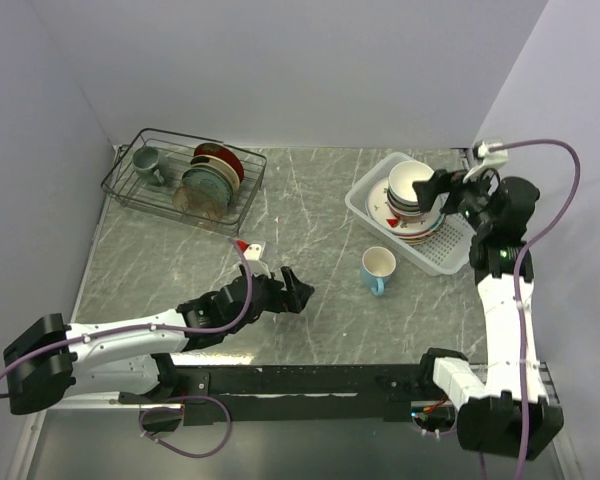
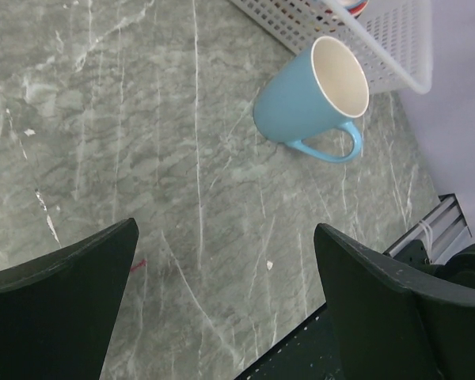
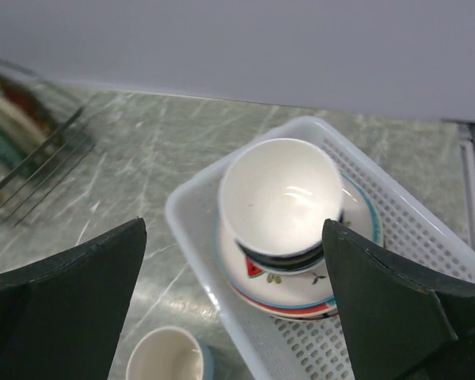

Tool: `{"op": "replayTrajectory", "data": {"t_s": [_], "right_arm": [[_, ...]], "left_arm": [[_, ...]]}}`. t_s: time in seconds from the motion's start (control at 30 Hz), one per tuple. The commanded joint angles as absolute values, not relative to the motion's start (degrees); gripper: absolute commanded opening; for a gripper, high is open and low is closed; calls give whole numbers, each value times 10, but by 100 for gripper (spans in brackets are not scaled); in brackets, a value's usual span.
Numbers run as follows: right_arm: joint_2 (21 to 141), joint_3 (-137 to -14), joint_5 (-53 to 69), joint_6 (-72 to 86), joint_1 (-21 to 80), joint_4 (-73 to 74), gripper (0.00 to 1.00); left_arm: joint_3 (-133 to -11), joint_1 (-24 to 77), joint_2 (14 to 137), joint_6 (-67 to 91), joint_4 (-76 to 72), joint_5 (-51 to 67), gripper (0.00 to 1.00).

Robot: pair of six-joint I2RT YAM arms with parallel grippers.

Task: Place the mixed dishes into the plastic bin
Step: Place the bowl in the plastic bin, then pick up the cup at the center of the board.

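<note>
No legible text (no labels/nos. anywhere).

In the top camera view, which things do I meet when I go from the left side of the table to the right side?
grey-green mug in the wire rack → upright plates → left gripper → light blue mug → stacked bowls in the plastic bin

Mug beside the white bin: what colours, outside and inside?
Ceramic mug: light blue outside, cream inside; best in left wrist view.
</note>
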State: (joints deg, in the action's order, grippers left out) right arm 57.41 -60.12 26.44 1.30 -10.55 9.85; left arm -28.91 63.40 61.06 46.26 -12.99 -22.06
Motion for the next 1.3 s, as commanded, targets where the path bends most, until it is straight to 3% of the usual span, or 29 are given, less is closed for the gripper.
{"op": "replayTrajectory", "data": {"t_s": [0.0, 0.23, 0.6, 1.03, 1.27], "right_arm": [[513, -553, 387, -54, -108, 95, 100], [466, -517, 464, -123, -108, 164, 100], [504, -518, 572, -217, -106, 320, 100], [538, -497, 493, -267, -77, 350, 100], [559, -487, 429, -320, -11, 355, 100]], "left_arm": [[-319, 631, 631, 480, -156, -192, 99], [-332, 631, 653, 489, -142, -178, 99], [-337, 631, 675, 504, -127, -172, 99], [-326, 631, 679, 513, -124, -172, 99], [-322, 631, 678, 516, -120, -175, 99]]}}
